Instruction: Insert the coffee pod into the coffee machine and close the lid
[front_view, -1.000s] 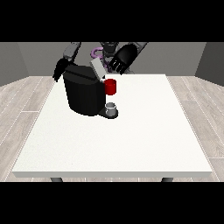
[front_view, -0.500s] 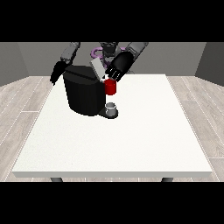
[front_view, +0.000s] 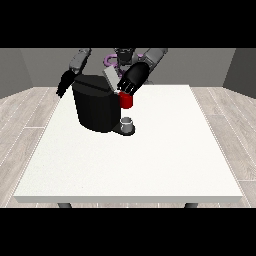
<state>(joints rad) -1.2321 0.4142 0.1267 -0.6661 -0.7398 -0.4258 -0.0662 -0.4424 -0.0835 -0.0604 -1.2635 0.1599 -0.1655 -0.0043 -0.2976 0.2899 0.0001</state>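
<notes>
The machine (front_view: 95, 107) stands on the table (front_view: 150, 160), near its far left part. Its grey lid (front_view: 111, 79) is tilted up, with the long side going up and away to the left. The hand at the view's right (front_view: 132, 80) is just beside the lid, above the red part (front_view: 126, 100); whether its fingers are open or closed, I cannot tell. A small grey cup (front_view: 128, 123) stands on the base. The hand at the view's left (front_view: 65, 84) hangs behind the machine; its fingers are also unclear.

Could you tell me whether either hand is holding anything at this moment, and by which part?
The hand at the view's right is above the red part, beside the coffee machine's raised lid; whether it grips anything cannot be told. The other hand holds nothing.
</notes>
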